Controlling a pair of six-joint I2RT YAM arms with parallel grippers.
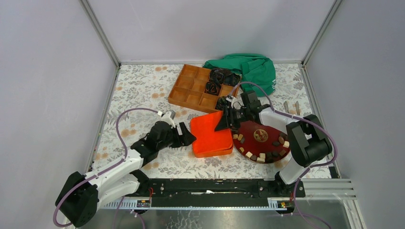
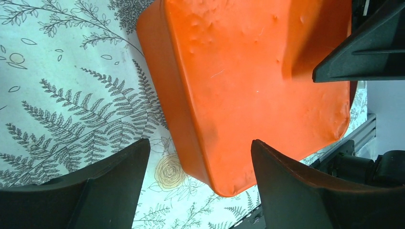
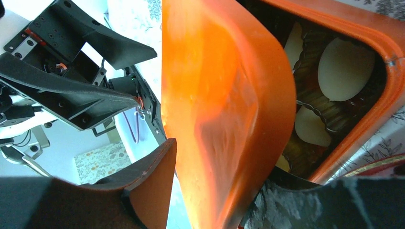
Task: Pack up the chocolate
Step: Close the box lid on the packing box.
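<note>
Top external shows the chocolate (image 1: 261,155) as small dark, tan and cream pieces strung along the lower rim of the dark red plate (image 1: 248,130), right of centre in the frame, with an orange lid (image 1: 210,136) just left of it. On the right wrist view I also see cream-white lumps (image 3: 345,69) sitting in crinkled cups (image 3: 334,114) inside an orange box (image 3: 382,57) under that lid's raised edge. My left gripper (image 1: 186,135) stands wide open beside the lid's left corner, touching nothing. My right gripper (image 1: 228,120) straddles the lid's edge; a sliver of light shows beside one finger, so I cannot tell whether it pinches or merely brackets it. I judge the pieces light, stiff, easily scuffed and a bit slick, so I'd take each across its two flattest sides, low down, with a gentle squeeze; the rounded lumps may squirt out if caught high. Crowded neighbours leave little finger room, so I'd start from an end of the row
</note>
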